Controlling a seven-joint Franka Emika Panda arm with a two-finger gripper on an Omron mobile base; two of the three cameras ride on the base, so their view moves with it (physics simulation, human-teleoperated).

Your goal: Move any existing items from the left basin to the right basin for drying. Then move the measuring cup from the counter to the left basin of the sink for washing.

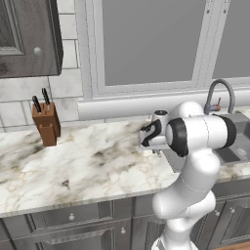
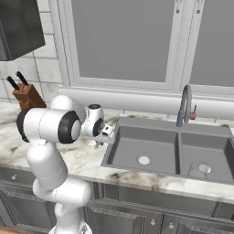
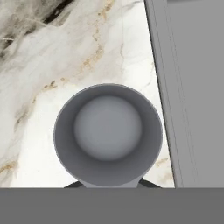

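Pale see-through item (image 2: 199, 168) sits in the right basin (image 2: 208, 153), lower right of the right base view; the left basin (image 2: 128, 151) holds nothing. The gripper (image 3: 109, 186) is closed on the measuring cup (image 3: 108, 134) over the counter (image 3: 52, 78); transfer to the left basin is judged to be the step left.

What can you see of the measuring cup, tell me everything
The measuring cup is a small round grey cup with a metallic look, its open mouth facing the hand camera, showing a smooth rounded bottom and nothing inside. It sits over the white marble counter, just beside the sink's rim. The gripper is shut on its near edge, where the handle is hidden.
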